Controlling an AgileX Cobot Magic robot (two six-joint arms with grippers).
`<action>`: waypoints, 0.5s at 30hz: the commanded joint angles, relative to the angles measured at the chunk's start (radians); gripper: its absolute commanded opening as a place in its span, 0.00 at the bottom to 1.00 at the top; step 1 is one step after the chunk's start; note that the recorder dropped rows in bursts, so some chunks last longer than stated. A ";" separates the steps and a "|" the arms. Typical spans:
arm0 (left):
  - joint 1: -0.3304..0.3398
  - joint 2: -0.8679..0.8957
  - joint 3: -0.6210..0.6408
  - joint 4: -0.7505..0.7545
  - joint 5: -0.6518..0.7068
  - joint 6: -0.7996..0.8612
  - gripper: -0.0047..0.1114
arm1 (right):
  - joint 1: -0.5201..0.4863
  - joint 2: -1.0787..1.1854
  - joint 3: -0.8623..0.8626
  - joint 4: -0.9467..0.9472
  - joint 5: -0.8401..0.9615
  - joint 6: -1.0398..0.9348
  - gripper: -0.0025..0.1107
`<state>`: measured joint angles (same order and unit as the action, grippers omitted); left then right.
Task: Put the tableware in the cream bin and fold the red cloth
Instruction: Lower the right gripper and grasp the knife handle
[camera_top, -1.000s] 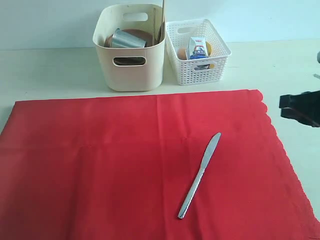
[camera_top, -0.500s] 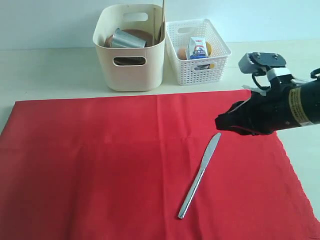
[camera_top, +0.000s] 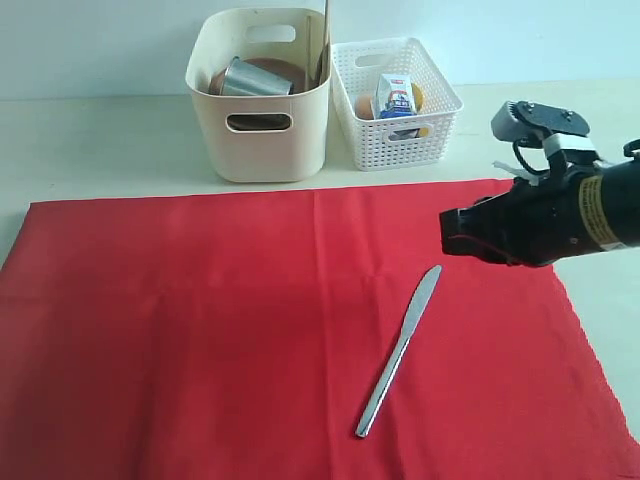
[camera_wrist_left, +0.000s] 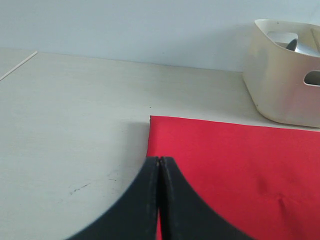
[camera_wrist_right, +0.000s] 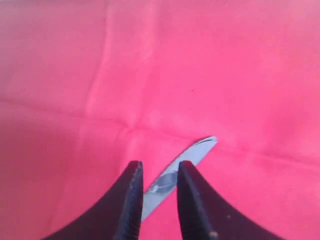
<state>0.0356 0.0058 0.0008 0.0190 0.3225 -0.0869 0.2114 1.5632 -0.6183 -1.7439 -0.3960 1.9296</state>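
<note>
I read one silver table knife (camera_top: 400, 350) lying right of centre on the one red cloth (camera_top: 200, 320), one cream bin (camera_top: 258, 150) past its far edge, my right gripper (camera_wrist_right: 159, 167) slightly parted and empty above the blade, my left gripper (camera_wrist_left: 159, 167) closed, empty.

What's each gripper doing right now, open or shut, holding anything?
Left gripper: jaws shut, empty.
Right gripper: jaws open, empty, above the silver table knife lying on the red cloth.
</note>
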 joint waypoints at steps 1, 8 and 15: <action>0.001 -0.006 -0.001 -0.003 -0.006 0.004 0.05 | 0.021 0.002 0.034 0.306 0.036 -0.179 0.25; 0.001 -0.006 -0.001 -0.003 -0.006 0.004 0.05 | 0.365 0.004 0.021 0.873 0.540 -0.741 0.25; 0.001 -0.006 -0.001 -0.003 -0.006 0.004 0.05 | 0.528 0.086 -0.150 1.536 0.864 -1.144 0.29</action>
<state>0.0356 0.0058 0.0008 0.0190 0.3225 -0.0869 0.7194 1.6099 -0.7058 -0.4451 0.3455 0.8854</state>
